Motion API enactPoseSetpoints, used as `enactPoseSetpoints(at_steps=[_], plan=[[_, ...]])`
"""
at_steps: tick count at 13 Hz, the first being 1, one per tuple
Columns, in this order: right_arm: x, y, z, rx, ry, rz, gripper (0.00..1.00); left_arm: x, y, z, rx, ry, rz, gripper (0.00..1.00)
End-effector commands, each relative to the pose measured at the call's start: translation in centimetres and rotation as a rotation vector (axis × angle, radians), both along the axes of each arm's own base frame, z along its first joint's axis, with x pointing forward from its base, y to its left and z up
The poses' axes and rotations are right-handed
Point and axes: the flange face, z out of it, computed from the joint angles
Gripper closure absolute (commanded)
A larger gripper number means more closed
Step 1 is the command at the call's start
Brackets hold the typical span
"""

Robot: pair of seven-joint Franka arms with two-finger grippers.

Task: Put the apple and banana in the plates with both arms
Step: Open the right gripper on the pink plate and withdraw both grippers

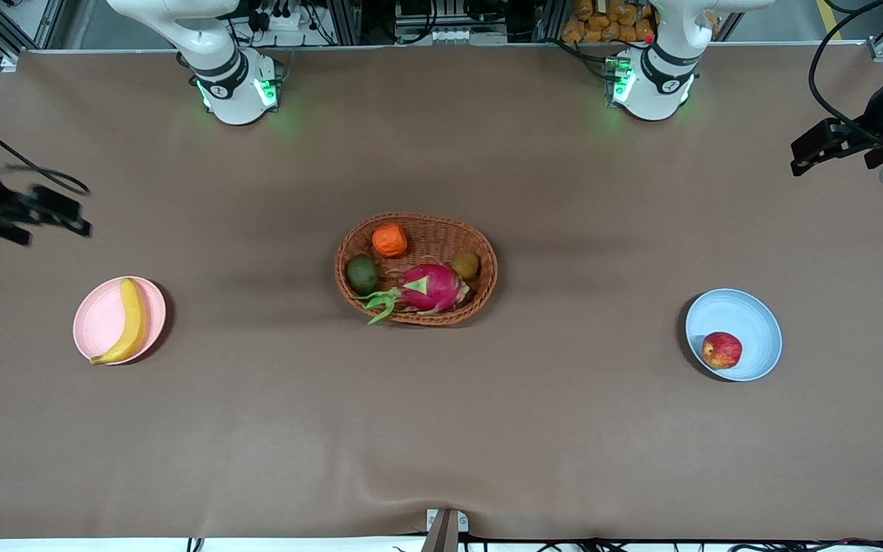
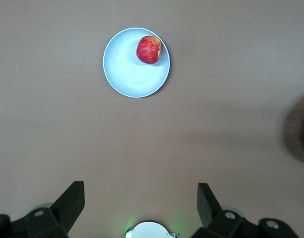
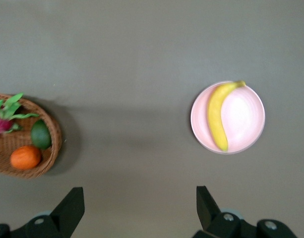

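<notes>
We see the banana (image 1: 128, 323) lying in the pink plate (image 1: 101, 313) toward the right arm's end of the table, and the apple (image 1: 722, 349) sitting in the blue plate (image 1: 753, 322) toward the left arm's end. The wicker basket (image 1: 415, 227) between them holds an orange fruit (image 1: 389, 241), a dragon fruit (image 1: 430, 287) and two smaller fruits partly hidden by it. The right gripper (image 3: 139, 210) and left gripper (image 2: 140, 208) are both spread wide and empty, raised over bare table, cut off at the front view's edges.
</notes>
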Motion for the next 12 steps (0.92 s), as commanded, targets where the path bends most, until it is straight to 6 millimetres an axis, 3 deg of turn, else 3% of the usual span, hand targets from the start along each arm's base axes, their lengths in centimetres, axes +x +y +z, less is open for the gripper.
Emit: enactPoseSetpoints(at_steps=[1,2,4,6,8,12], plan=[[-3.1,0.4,5.0,-0.020,0.022,-0.111,0.00,1.1,0.1,0.9,-0.013,0.019,0.007,0.00],[-4.1,0.4,6.1,-0.020,0.011,-0.123,0.00,1.1,0.5,1.0,-0.014,0.023,0.017,0.00],[-4.7,0.2,6.6,-0.024,0.016,-0.126,0.00,1.0,-0.3,1.1,-0.018,0.020,0.011,0.00],[-4.7,0.2,6.6,-0.025,0.015,-0.133,0.00,1.1,-0.4,1.2,-0.017,0.017,-0.005,0.00],[-4.6,0.5,6.6,-0.078,0.013,-0.178,0.00,1.1,-0.6,2.9,-0.017,-0.021,-0.011,0.00],[-3.6,0.0,6.2,-0.126,-0.036,-0.176,0.00,1.1,-1.9,2.8,-0.023,-0.019,-0.029,0.00]])
